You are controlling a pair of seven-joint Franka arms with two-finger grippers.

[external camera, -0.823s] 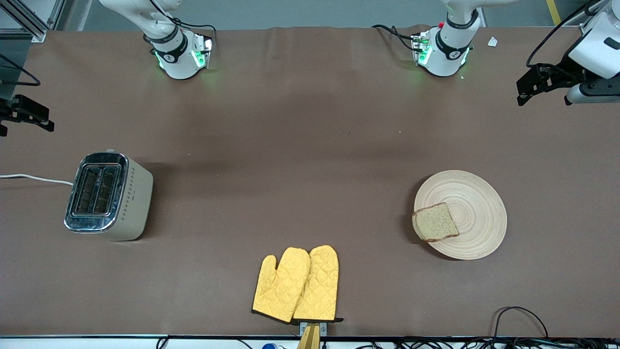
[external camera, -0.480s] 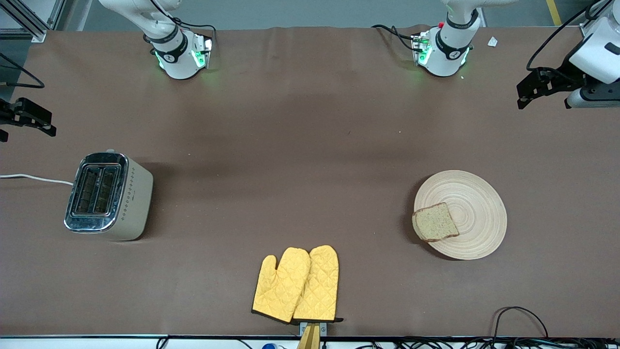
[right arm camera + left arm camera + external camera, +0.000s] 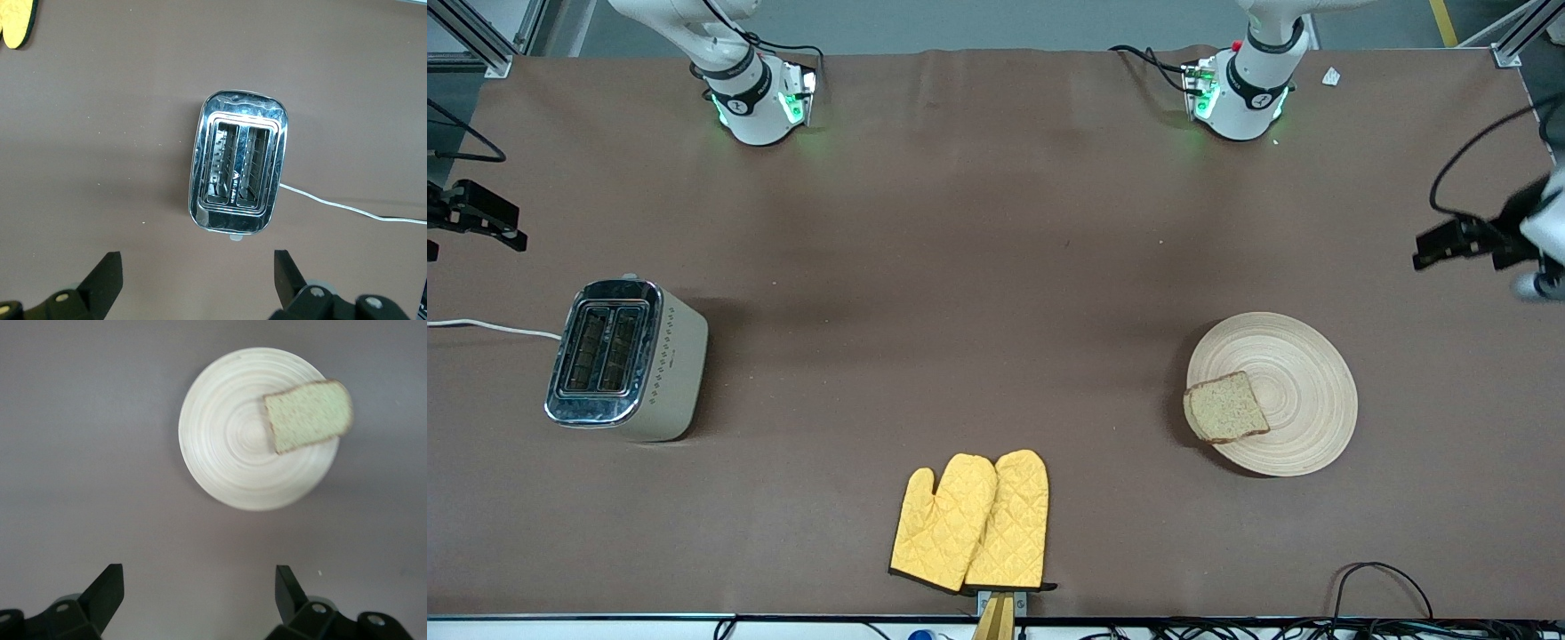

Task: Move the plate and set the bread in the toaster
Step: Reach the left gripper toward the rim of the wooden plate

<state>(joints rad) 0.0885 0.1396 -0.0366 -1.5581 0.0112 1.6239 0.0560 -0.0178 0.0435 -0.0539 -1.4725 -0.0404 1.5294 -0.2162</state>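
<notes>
Resting on plate: bread, overhanging rim.
Toaster: slots bare.
Left gripper: spread wide, over table near plate.
Right gripper: spread wide, near toaster.

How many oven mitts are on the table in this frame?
2. The yellow oven mitts lie side by side, overlapping, at the table edge nearest the front camera, between the toaster and the plate. None looks hidden.
</notes>
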